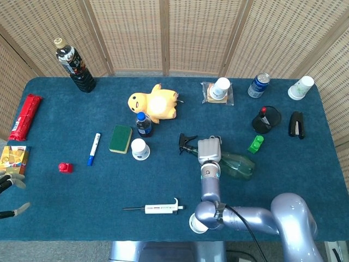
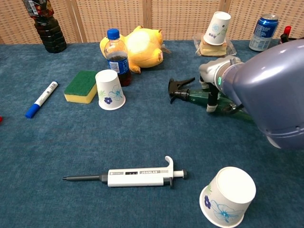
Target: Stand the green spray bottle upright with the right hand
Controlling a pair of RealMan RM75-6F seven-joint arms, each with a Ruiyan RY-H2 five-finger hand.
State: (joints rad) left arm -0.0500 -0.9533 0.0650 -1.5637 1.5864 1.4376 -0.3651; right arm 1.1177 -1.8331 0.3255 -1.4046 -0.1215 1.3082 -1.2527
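Note:
The green spray bottle (image 1: 238,165) lies on its side on the blue table, black trigger head (image 1: 187,143) pointing left and body pointing right. My right hand (image 1: 209,149) lies over the bottle's neck. In the chest view the right hand (image 2: 213,78) has its fingers (image 2: 211,100) curled down around the neck just behind the trigger head (image 2: 180,89), gripping it. The bottle's green neck (image 2: 194,96) shows there, while my arm hides most of the body. My left hand (image 1: 11,194) hangs at the table's front left corner, fingers apart and holding nothing.
An upturned paper cup (image 2: 227,195) and a pipette (image 2: 137,176) lie near the front edge. Left of the bottle stand another upturned cup (image 1: 139,148), a small cola bottle (image 1: 143,123), a sponge (image 1: 120,138) and a yellow plush (image 1: 155,103). A small green object (image 1: 255,143) sits to the right.

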